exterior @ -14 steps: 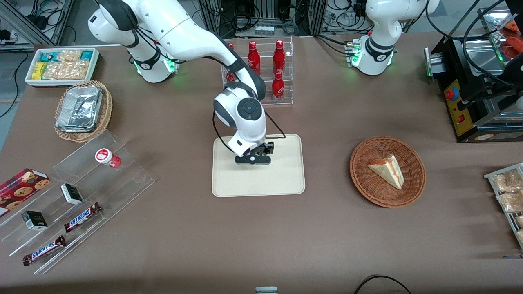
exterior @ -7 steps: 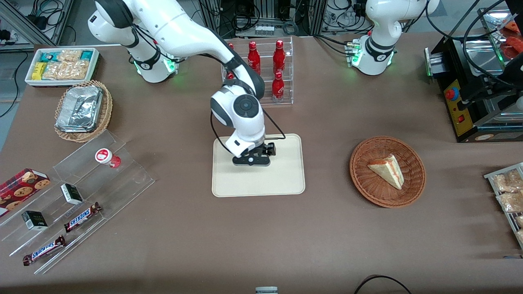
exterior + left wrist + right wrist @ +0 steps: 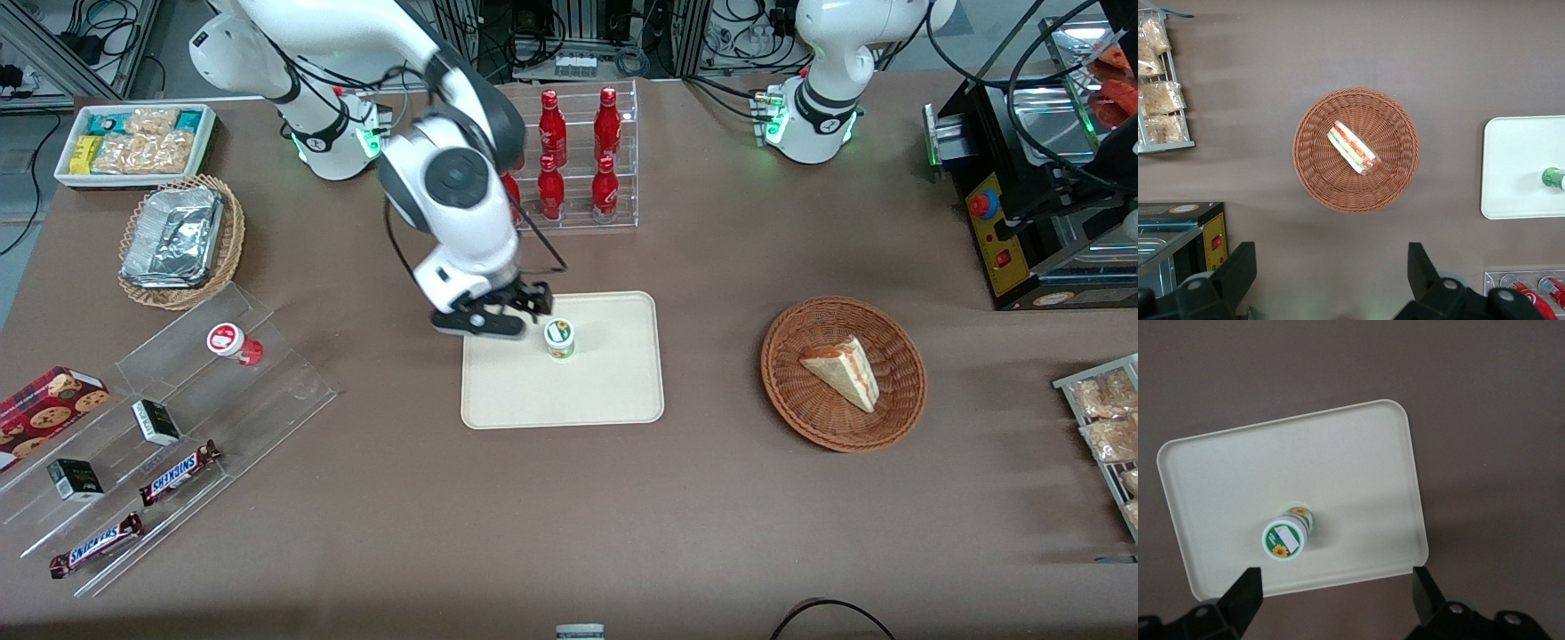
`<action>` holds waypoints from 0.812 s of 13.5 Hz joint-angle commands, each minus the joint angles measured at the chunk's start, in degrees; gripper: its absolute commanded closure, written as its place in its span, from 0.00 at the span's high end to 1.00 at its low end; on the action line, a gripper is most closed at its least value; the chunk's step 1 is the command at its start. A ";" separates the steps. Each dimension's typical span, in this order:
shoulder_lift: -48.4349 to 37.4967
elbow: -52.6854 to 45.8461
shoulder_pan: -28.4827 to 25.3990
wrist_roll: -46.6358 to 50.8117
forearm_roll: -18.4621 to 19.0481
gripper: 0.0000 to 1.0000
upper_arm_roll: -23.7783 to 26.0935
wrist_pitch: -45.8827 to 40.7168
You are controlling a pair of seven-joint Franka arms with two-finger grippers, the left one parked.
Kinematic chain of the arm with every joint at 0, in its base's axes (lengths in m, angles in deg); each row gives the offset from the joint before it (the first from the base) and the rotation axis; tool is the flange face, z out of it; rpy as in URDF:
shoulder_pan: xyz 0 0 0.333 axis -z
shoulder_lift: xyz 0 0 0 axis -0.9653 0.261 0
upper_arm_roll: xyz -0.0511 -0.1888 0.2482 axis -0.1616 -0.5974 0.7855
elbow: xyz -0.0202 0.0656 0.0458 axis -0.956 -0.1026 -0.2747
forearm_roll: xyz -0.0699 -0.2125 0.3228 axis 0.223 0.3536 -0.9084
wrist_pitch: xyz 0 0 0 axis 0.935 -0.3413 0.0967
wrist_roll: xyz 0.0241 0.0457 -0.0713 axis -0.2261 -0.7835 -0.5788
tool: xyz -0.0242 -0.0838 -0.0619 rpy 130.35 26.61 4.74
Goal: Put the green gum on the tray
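The green gum (image 3: 559, 339) stands upright on the cream tray (image 3: 605, 391), in the part of the tray farther from the front camera. It has a white lid with a green mark (image 3: 1284, 539) and also shows in the left wrist view (image 3: 1553, 178). My right gripper (image 3: 487, 321) is open and empty. It hangs above the tray's edge on the working arm's side, beside the gum and apart from it. In the right wrist view its two black fingers (image 3: 1245, 597) stand wide apart over the tray's rim (image 3: 1338, 585).
An acrylic rack of red bottles (image 3: 569, 160) stands farther from the camera than the tray. A wicker basket with a sandwich (image 3: 843, 372) lies toward the parked arm's end. A clear stepped shelf holds the red gum (image 3: 233, 342) and snack bars toward the working arm's end.
The gripper has let go of the green gum, which now stands free on the tray. The arm has risen and swung toward the working arm's end, uncovering the gum.
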 commanded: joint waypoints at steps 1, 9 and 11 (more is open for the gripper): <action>-10.21 8.24 2.80 -2.95 -0.09 1.00 0.32 -3.56; -25.52 15.73 22.47 -34.04 -0.53 1.00 0.23 -15.52; -25.70 14.59 27.48 -41.43 -0.53 1.00 0.14 -17.55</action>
